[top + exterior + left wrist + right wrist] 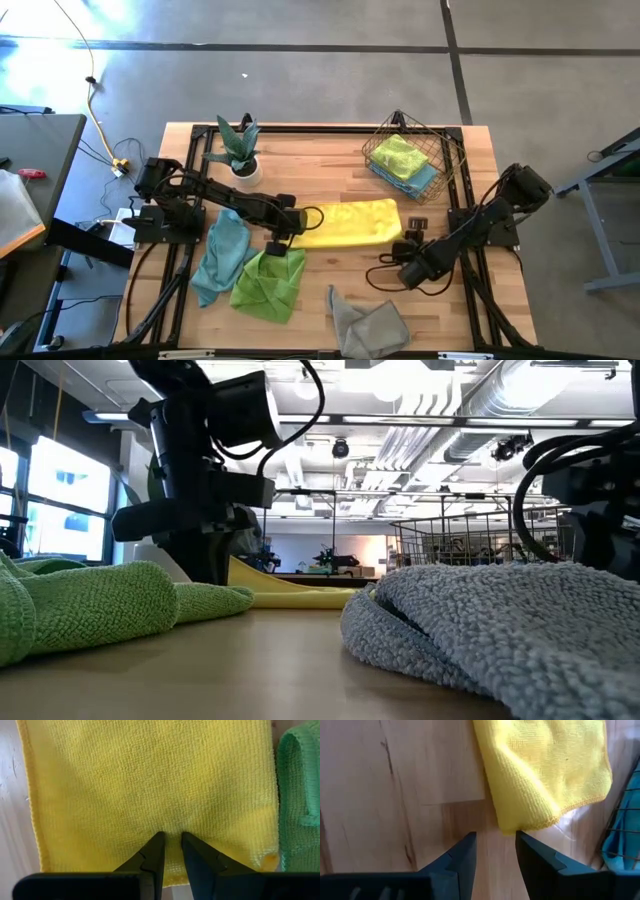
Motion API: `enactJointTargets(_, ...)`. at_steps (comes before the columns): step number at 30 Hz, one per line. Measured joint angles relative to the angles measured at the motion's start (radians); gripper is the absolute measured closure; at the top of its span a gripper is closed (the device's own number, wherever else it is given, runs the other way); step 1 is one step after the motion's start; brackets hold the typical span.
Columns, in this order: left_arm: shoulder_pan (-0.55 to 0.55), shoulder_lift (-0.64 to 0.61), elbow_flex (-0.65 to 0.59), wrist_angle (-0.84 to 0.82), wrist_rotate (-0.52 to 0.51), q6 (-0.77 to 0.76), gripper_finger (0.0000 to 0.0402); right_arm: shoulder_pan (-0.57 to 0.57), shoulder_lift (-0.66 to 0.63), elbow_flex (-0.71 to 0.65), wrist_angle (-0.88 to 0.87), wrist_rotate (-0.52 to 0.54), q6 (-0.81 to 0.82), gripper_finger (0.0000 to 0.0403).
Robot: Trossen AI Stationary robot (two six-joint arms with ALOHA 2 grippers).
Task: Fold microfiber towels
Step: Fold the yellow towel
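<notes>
- Two grippers flank the yellow towel (345,222): my left gripper (170,840) pinches its near edge between narrowly parted fingers.
- My right gripper (496,840) is open, empty, just beside the towel's folded corner.
- Lime towel (268,283), teal towel (220,255) and grey towel (368,322) lie crumpled along the table's (330,170) front edge.

Overhead looks straight down, low camera skims the tabletop, both wrists closely share the yellow towel (150,785).
</notes>
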State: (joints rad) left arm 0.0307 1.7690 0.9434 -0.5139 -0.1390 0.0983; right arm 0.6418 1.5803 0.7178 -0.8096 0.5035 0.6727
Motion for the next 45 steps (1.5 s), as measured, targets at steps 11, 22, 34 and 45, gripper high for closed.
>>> enactJointTargets(11, 0.000, 0.002, 0.000, 0.055, 0.005, -0.001, 0.0339, -0.003, 0.000, 0.040, -0.005, 0.101, 0.107, 0.0274)
enactJointTargets(22, 0.000, 0.002, 0.000, 0.054, 0.006, -0.017, 0.0339, -0.024, 0.000, 0.040, 0.026, 0.027, 0.209, 0.0167)
enactJointTargets(34, 0.002, 0.002, 0.000, 0.063, 0.006, -0.017, 0.0339, -0.053, 0.000, 0.108, 0.025, 0.017, -0.186, 0.0139)
enactJointTargets(45, 0.002, 0.003, -0.001, 0.077, -0.001, -0.017, 0.0339, -0.050, -0.004, -0.047, 0.090, 0.046, -0.038, 0.0139)
